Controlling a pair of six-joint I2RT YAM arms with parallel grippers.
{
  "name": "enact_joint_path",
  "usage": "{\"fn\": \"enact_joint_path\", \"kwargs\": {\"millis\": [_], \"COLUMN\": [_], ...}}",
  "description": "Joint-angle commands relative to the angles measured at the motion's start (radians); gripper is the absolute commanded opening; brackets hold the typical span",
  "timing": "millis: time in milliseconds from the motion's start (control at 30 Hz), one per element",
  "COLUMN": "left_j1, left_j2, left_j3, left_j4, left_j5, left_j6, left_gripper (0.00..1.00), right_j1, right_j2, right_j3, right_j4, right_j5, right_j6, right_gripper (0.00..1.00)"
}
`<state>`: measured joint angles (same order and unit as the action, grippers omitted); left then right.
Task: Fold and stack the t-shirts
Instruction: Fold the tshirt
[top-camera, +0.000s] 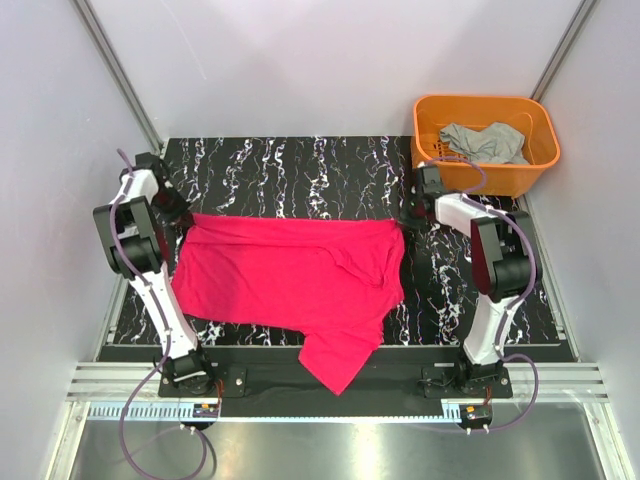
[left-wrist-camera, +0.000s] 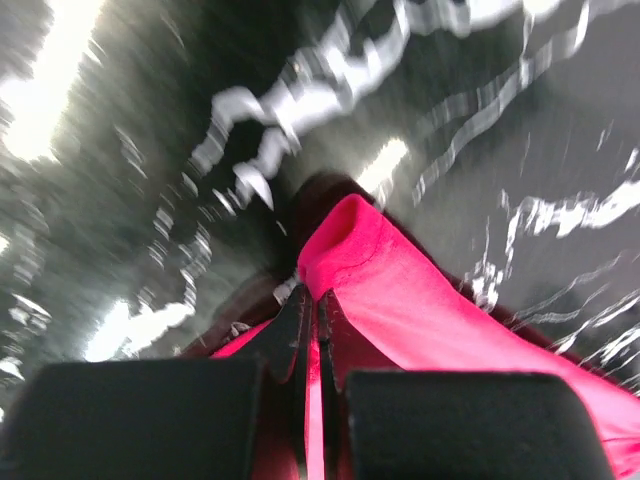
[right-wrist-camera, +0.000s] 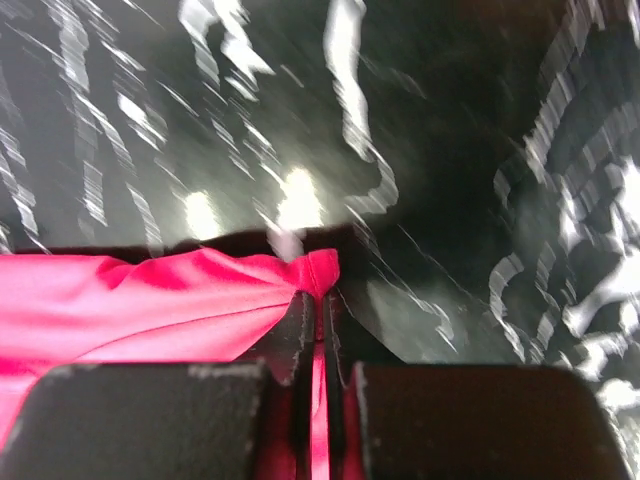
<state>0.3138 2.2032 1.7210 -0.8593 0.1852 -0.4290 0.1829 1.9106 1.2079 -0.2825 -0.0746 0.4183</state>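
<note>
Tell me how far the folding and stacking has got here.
Done: red shirt lies on the table, its far side and sleeve folded in over the body. In hand: left jaws and right jaws are shut on its two far corners. Left: finish folding it, then fetch, fold and stack the grey shirt from the basket.

**Table top** (top-camera: 300, 165): rectangular, glossy black, marble-patterned with white veining. Blurred bright glare patches lie on it in both wrist views.
**Back wall** (top-camera: 330, 60): plain pale grey-white panel.
**Left wall** (top-camera: 50, 120) and **right wall** (top-camera: 605, 120): the same pale panels, each meeting the back wall at a slanted aluminium strut (top-camera: 115, 70).
**Near edge:** a black base plate (top-camera: 260, 380), flanked by ribbed silver aluminium rails (top-camera: 110, 385) running across the width.
**Below the rails:** a brushed metal surface (top-camera: 330, 450) with a dull sheen.
**Lighting:** even and soft.
</note>
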Motion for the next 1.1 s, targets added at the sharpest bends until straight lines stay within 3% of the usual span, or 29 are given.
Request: {"fn": "enact_joint_path", "kwargs": {"millis": [0,100,133,167,267,300,367,400,533,567,600,700,733,867,933,1067], "left_j1": [0.025,0.027,0.027,0.027,0.027,0.024,0.025,0.025,0.024,0.024,0.024,0.025,0.027,0.03,0.034,0.05], "left_j2": [0.068,0.11,0.112,0.109,0.04,-0.015,-0.08,-0.147,-0.289,-0.307,-0.33,-0.342,-0.339,-0.333,-0.324,-0.31], "left_j3": [0.1,0.17,0.189,0.192,0.17,0.158,0.098,0.047,-0.116,-0.147,-0.205,-0.283,-0.297,-0.363,-0.379,-0.373], "left_j4": [0.04,0.037,0.037,0.034,0.028,0.028,0.026,0.028,0.051,0.063,0.075,0.12,0.131,0.196,0.206,0.215], "left_j5": [-0.032,-0.026,-0.033,-0.062,-0.116,-0.151,-0.18,-0.181,-0.112,-0.065,-0.034,0.046,0.069,0.135,0.145,0.128], "left_j6": [-0.03,-0.045,-0.048,-0.053,-0.057,-0.053,-0.053,-0.057,-0.103,-0.112,-0.129,-0.16,-0.168,-0.209,-0.217,-0.209], "left_gripper": [0.0,0.04,0.13,0.3,0.59,0.63,0.65,0.65,0.63,0.61,0.51,0.42,0.4,0.41,0.45,0.5], "right_j1": [0.029,0.029,0.029,0.029,0.035,0.036,0.046,0.053,0.089,0.09,0.093,0.098,0.096,0.128,0.136,0.138], "right_j2": [0.036,0.141,0.165,0.186,0.246,0.243,0.213,0.156,0.029,0.012,-0.023,-0.096,-0.108,-0.154,-0.166,-0.176], "right_j3": [0.128,0.258,0.333,0.373,0.525,0.55,0.564,0.546,0.421,0.401,0.353,0.227,0.194,0.05,-0.017,-0.082], "right_j4": [0.045,0.017,-0.007,-0.029,-0.156,-0.191,-0.259,-0.262,-0.287,-0.296,-0.303,-0.279,-0.262,-0.195,-0.159,-0.112], "right_j5": [0.162,0.182,0.179,0.17,0.179,0.176,0.147,0.135,0.076,0.011,-0.013,-0.08,-0.109,-0.215,-0.247,-0.304], "right_j6": [-0.015,-0.042,-0.052,-0.068,-0.095,-0.093,-0.073,-0.069,-0.039,-0.021,-0.012,0.034,0.049,0.114,0.143,0.183], "right_gripper": [0.01,0.05,0.08,0.17,0.3,0.4,0.48,0.57,0.67,0.67,0.68,0.55,0.45,0.31,0.3,0.39]}}
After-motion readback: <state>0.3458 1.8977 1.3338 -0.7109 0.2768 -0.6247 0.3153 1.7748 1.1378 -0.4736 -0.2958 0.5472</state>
